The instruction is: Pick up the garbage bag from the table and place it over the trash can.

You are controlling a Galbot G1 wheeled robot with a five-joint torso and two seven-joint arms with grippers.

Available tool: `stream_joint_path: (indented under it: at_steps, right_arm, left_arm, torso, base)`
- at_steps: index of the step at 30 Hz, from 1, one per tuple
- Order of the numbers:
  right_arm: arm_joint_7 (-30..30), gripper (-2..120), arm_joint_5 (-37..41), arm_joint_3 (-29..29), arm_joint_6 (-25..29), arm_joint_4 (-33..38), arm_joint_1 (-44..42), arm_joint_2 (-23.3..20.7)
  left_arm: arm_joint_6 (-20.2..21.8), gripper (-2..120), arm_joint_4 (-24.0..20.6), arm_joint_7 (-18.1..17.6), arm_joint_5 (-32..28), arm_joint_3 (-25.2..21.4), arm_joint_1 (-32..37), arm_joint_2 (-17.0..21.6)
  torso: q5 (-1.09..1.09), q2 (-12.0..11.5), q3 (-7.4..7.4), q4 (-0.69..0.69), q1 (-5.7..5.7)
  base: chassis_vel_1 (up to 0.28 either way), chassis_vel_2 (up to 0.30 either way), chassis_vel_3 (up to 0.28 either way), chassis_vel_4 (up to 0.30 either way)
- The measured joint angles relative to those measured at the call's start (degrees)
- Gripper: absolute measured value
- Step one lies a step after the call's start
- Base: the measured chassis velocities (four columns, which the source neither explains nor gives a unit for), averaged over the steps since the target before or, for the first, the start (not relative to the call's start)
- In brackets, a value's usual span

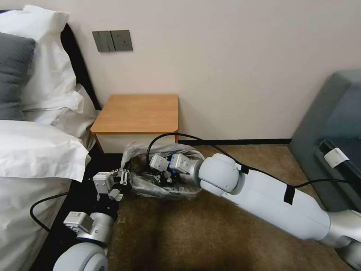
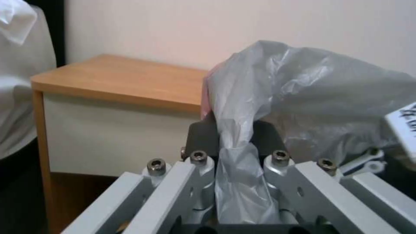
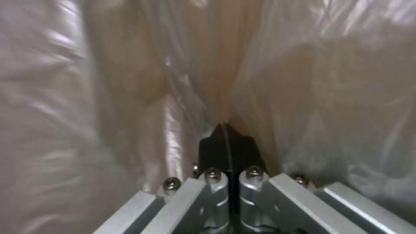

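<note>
Right now, running left to right with the table as our marker:

Left gripper (image 1: 121, 180): low in front of the table's left front corner, jaws pinched onto a twisted fold of the garbage bag (image 1: 150, 186); in the left wrist view that fold runs straight up between the dark pads (image 2: 201, 136), with the pinkish edge showing just above them.

Table (image 1: 137, 113): orange-brown top bare, nothing lying on it. So the pick-up part looks done, going by how things lie.

Garbage bag: off the table and down on the floor side of it, just in front of the white front panel, puffed open in a crinkly grey heap between the two grippers.

Trash can: I'd judge it sits under that plastic in front of the table, but the bag hides its rim and I cannot tell how far down the sides the plastic reaches.

Right gripper (image 1: 160, 165): reaching in from the right of the table, plunged into the bag's mouth; the right wrist view shows its black pads (image 3: 214, 146) pressed together with film draped all round, though whether any plastic is caught between them I cannot tell.

Progress: lifted, carried over, mouth partly spread. Left to do, by my reading: seat the edge evenly round the rim and let go.
</note>
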Motion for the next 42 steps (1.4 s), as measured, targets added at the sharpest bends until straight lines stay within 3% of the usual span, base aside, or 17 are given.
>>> stream_joint_path:
  at_steps: [30,37,42]
  right_arm:
    - [-0.48,0,-9.36,-2.83,-0.01,-6.67,-0.81,2.34]
    - [-0.05,0,-6.78,-0.90,-0.02,-1.98,-2.36,0.83]
    - [2.37,0,0.23,0.94,-0.02,2.26,-3.96,-1.24]
  left_arm:
    - [-0.18,9,-0.32,0.86,1.02,0.71,1.26,-1.08]
    - [0.14,9,0.36,0.25,0.33,0.01,1.06,-1.04]
    - [1.75,9,1.48,-1.41,-2.64,-0.74,0.17,-1.04]
  torso:
    - [0.00,0.00,0.00,0.00,0.00]
    - [0.00,0.00,0.00,0.00,0.00]
    - [0.00,0.00,0.00,0.00,0.00]
  base:
    - [0.000,0.000,0.000,0.000]
    - [0.000,0.000,0.000,0.000]
    - [0.000,0.000,0.000,0.000]
